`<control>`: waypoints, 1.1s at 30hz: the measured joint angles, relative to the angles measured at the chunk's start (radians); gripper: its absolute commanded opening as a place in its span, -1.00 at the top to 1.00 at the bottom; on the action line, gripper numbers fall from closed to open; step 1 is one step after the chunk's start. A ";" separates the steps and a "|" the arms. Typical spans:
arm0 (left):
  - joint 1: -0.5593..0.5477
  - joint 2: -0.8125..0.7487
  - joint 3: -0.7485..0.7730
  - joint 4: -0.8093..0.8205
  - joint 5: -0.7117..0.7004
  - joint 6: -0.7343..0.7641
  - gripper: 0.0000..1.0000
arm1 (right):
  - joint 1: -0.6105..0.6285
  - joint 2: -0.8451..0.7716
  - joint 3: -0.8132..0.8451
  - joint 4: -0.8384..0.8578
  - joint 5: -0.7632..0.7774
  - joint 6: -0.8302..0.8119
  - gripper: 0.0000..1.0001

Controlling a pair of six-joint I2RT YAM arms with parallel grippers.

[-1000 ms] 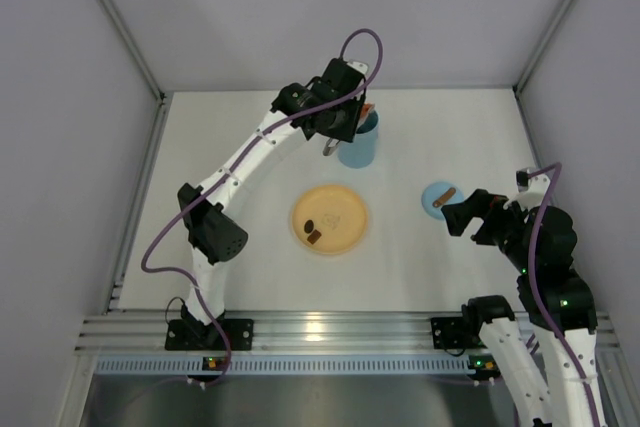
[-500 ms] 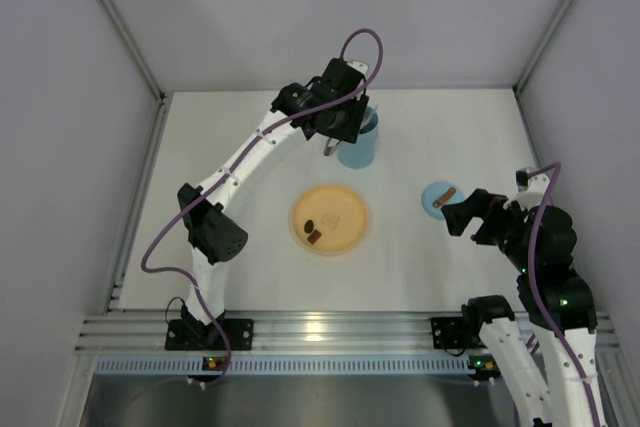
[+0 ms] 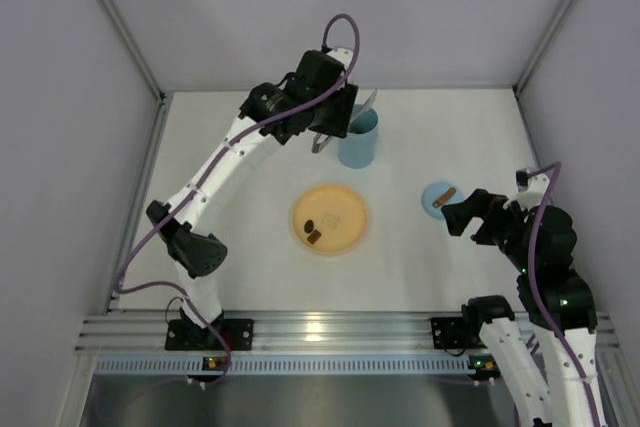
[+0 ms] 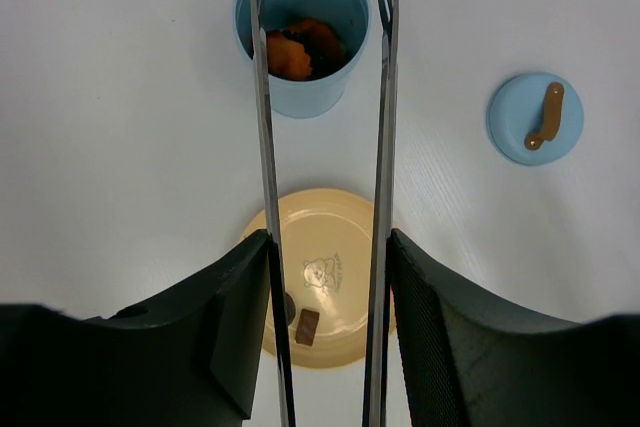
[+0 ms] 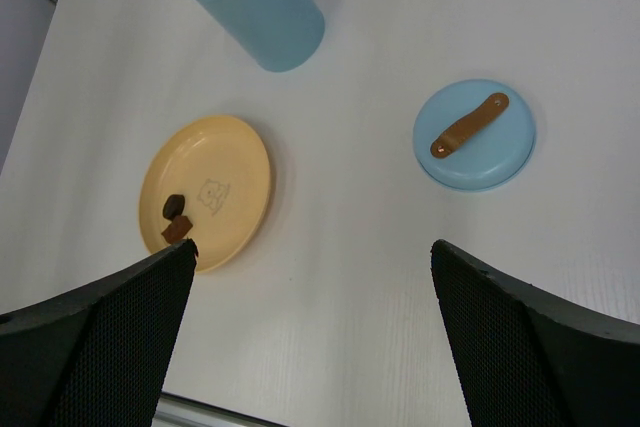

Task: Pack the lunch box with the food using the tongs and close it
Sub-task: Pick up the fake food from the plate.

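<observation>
left tool [image 4: 325, 247]: grips tongs [image 4: 262, 127], tips apart above lunch box [image 4: 300, 97], frame top; right tool [image 5: 312, 247]: wide, empty

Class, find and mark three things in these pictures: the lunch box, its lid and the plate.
lunch box [image 4: 300, 99]: left wrist view, on its outer wall below the rim.
lid [image 5: 492, 157]: right wrist view, on its blue top beside the brown strap.
plate [image 3: 345, 213]: top view, on its bare middle.

Tongs [image 4: 263, 127] tips beyond top edge
</observation>
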 measured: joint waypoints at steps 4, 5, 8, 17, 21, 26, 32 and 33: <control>-0.007 -0.155 -0.125 0.007 0.000 -0.011 -0.06 | 0.000 0.000 0.000 0.000 0.000 0.000 -0.99; -0.010 -0.204 -0.184 0.012 0.000 -0.018 -0.07 | 0.000 0.000 0.000 0.000 -0.001 0.000 -0.99; -0.020 -0.325 -0.347 0.009 -0.002 -0.035 -0.07 | 0.000 0.000 0.000 0.000 -0.003 0.001 -0.99; -0.067 -0.553 -0.782 -0.008 -0.003 -0.113 -0.08 | 0.000 0.000 0.000 0.001 -0.016 0.002 -0.99; -0.077 -0.623 -0.906 -0.015 -0.002 -0.138 -0.08 | 0.000 0.000 0.000 0.002 -0.023 0.005 -0.99; -0.081 -0.659 -1.011 -0.016 -0.002 -0.159 -0.08 | 0.000 0.000 0.000 0.002 -0.024 0.009 -0.99; -0.083 -0.662 -1.098 0.002 0.002 -0.177 -0.08 | 0.000 0.000 0.000 0.002 -0.027 0.011 -0.99; -0.083 -0.662 -1.107 0.007 0.004 -0.178 -0.08 | 0.000 0.000 0.000 0.002 -0.027 0.011 -0.99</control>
